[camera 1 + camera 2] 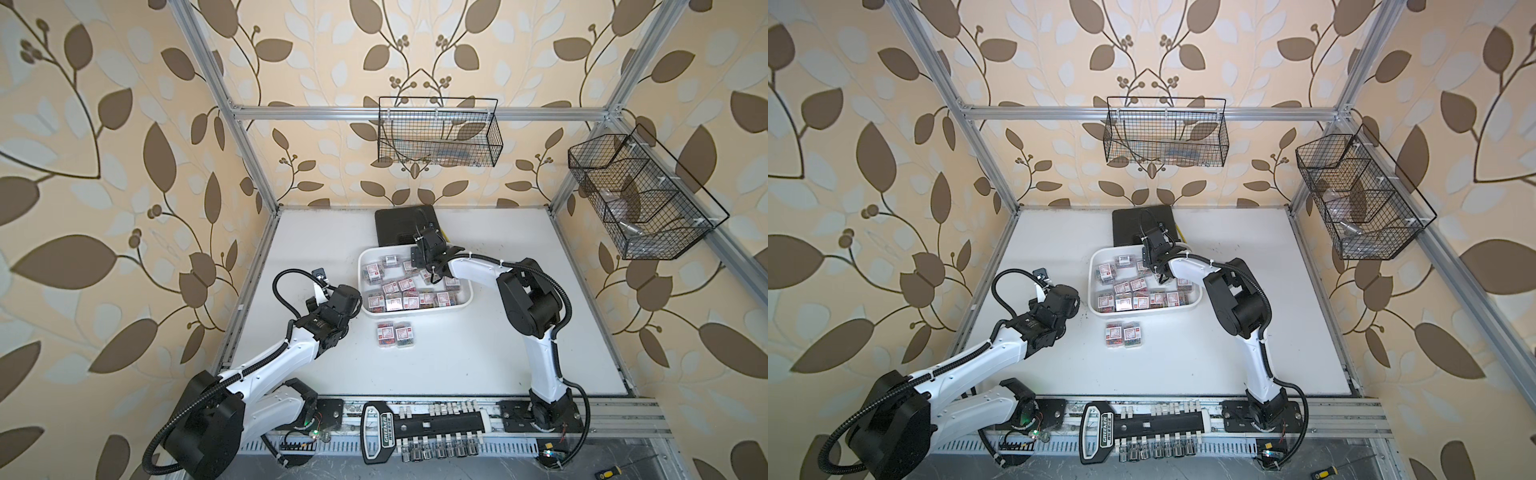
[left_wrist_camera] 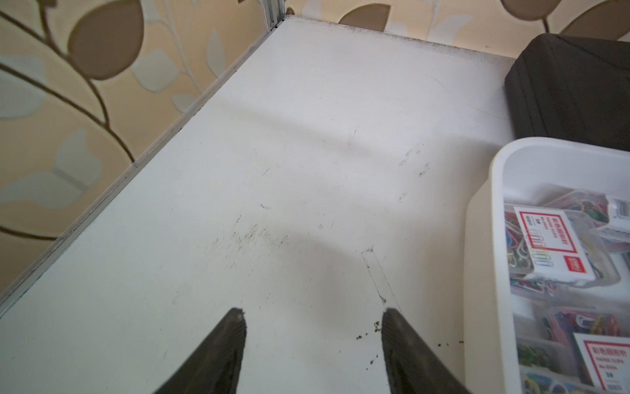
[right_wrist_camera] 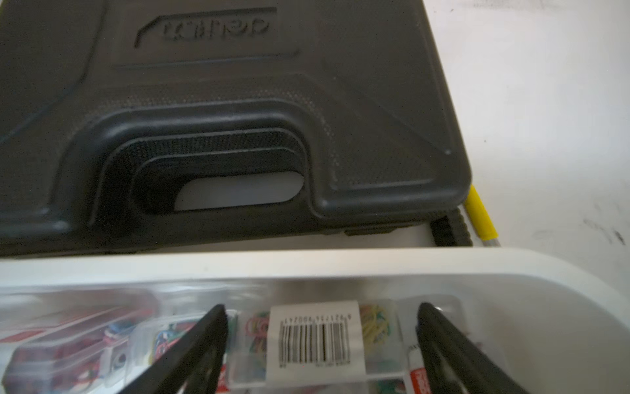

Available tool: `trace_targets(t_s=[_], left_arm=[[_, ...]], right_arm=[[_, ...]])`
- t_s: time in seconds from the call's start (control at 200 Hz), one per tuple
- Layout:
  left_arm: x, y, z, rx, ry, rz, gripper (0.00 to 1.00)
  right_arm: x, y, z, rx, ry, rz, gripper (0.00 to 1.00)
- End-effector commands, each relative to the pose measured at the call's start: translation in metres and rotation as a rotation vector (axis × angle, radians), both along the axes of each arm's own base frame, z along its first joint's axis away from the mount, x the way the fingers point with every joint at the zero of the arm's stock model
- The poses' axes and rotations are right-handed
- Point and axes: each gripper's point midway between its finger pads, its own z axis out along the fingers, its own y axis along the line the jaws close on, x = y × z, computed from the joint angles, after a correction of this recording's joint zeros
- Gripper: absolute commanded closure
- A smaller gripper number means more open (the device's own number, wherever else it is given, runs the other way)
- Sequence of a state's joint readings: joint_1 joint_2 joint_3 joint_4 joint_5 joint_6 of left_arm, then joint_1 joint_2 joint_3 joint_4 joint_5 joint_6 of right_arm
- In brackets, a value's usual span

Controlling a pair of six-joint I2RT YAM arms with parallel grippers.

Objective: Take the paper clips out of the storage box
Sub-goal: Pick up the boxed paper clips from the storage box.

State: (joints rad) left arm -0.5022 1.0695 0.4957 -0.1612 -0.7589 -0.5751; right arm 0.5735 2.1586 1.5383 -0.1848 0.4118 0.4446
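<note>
Right claw [image 3: 322, 306] is spread wide, straddling a clear plastic box of coloured paper clips [image 3: 317, 341] at the far end of the shallow white plastic storage tray [image 1: 415, 313]. Left claw [image 2: 313, 310] gapes empty above the white table [image 2: 272, 170] beside the tray. Two more boxes [image 1: 385, 333] sit outside on the table.

Black case [image 1: 395, 226] crowds storage box [image 1: 415, 312] rear; table [image 1: 311, 241] leftward open

Count: 2 small clear plastic boxes of multicoloured paper clips [image 1: 385, 333] on the bench, near the left gripper [image 2: 313, 311], to its right. At least 12 more in 1 shallow white plastic storage box [image 1: 415, 311] under the right gripper [image 3: 322, 307]; some hidden. 1 black hard case [image 1: 395, 228]. 2 black wire baskets [image 1: 440, 133].
</note>
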Motion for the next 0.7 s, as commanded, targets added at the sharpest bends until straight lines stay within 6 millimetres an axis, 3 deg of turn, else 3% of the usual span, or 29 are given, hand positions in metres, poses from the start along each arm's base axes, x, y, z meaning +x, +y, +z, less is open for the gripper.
trace_targets(t_s=[0.0, 0.15, 0.42, 0.565, 0.695], left_arm=[[0.005, 0.002, 0.013, -0.011, -0.041, 0.017, 0.35], [0.005, 0.001, 0.014, -0.015, -0.045, 0.015, 0.35], [0.004, 0.002, 0.014, -0.016, -0.048, 0.015, 0.35], [0.004, 0.001, 0.014, -0.021, -0.052, 0.013, 0.35], [0.004, 0.002, 0.014, -0.020, -0.052, 0.013, 0.35]], right_arm=[[0.000, -0.006, -0.008, -0.033, 0.026, -0.025, 0.21], [-0.002, -0.004, 0.007, -0.004, -0.002, -0.014, 0.30], [-0.018, -0.015, 0.080, 0.063, -0.136, -0.018, 0.33], [-0.046, -0.024, 0.116, 0.116, -0.235, -0.015, 0.34], [-0.090, -0.029, 0.123, 0.147, -0.307, 0.013, 0.36]])
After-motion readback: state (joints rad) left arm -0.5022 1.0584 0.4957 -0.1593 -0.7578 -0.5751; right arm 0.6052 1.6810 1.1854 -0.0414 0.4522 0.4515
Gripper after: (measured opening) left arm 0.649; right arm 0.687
